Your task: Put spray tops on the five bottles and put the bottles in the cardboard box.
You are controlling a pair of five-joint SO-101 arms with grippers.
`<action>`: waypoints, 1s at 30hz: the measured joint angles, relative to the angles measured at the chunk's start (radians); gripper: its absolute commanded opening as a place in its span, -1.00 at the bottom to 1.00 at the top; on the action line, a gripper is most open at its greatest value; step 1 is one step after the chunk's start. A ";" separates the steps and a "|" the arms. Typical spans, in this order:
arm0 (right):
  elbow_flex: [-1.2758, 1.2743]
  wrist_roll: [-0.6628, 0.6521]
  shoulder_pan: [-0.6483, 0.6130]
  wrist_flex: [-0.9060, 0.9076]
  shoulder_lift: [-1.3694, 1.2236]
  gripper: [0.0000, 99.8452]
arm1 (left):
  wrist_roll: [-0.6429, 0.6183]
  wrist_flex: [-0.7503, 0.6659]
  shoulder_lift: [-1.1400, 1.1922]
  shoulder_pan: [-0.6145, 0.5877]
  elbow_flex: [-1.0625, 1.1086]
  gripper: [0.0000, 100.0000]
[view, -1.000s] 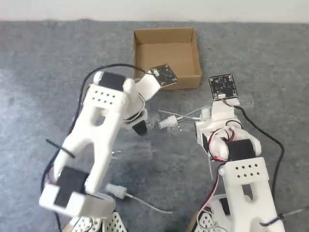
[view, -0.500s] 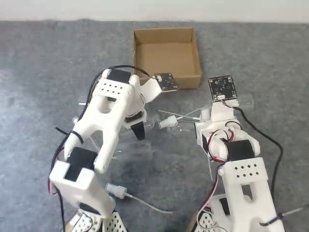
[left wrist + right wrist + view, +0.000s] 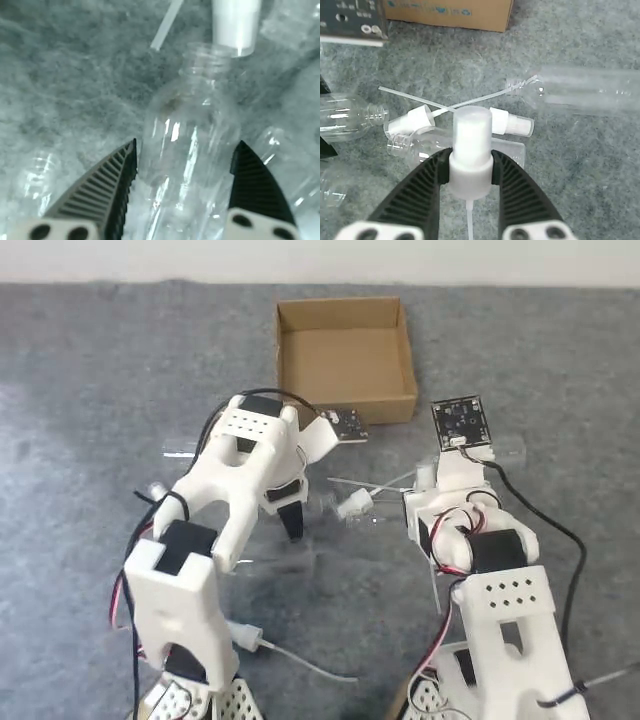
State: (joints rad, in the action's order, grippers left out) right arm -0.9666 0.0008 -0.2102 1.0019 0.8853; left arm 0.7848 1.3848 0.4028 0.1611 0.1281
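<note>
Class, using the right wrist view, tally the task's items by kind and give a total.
Spray tops: 3
Clear bottles: 4
Cardboard box: 1
Total: 8

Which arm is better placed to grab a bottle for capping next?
Left. The left gripper is open astride a clear bottle lying down, a finger each side. The right gripper is shut on a spray top, so it probably can't take a bottle.

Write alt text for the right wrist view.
The right gripper holds a white spray top between its black fingers, over grey carpet. Beyond it lie clear bottles, loose spray tops and the cardboard box.
</note>
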 measured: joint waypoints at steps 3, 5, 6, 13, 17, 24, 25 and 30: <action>0.000 0.000 0.000 0.000 0.000 -0.99 | 0.000 -0.002 0.003 0.000 0.000 -0.55; 0.000 0.000 0.000 0.000 0.000 -0.99 | 0.006 0.000 0.003 0.000 0.000 -0.60; 0.000 0.000 0.000 0.000 0.000 -0.99 | 0.000 0.003 0.003 0.000 0.000 -0.60; 0.000 0.000 0.000 0.000 0.000 -0.99 | 0.000 0.068 0.003 0.000 -0.015 -0.61; 0.000 0.000 0.000 0.000 0.000 -0.99 | 0.000 0.170 -0.048 0.000 -0.057 -0.61; 0.000 0.000 0.000 0.000 0.000 -0.99 | 0.000 0.253 -0.256 0.000 -0.077 -0.60; 0.000 0.000 0.000 0.000 0.000 -0.99 | 0.000 0.264 -0.284 0.000 -0.077 -0.60; 0.000 0.000 0.000 0.000 0.000 -0.99 | -0.017 0.293 -0.404 0.000 -0.077 -0.60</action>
State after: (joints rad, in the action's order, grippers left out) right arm -0.9666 0.0008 -0.2102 1.0019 0.8853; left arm 0.7679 1.6778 -0.0008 0.1611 0.0514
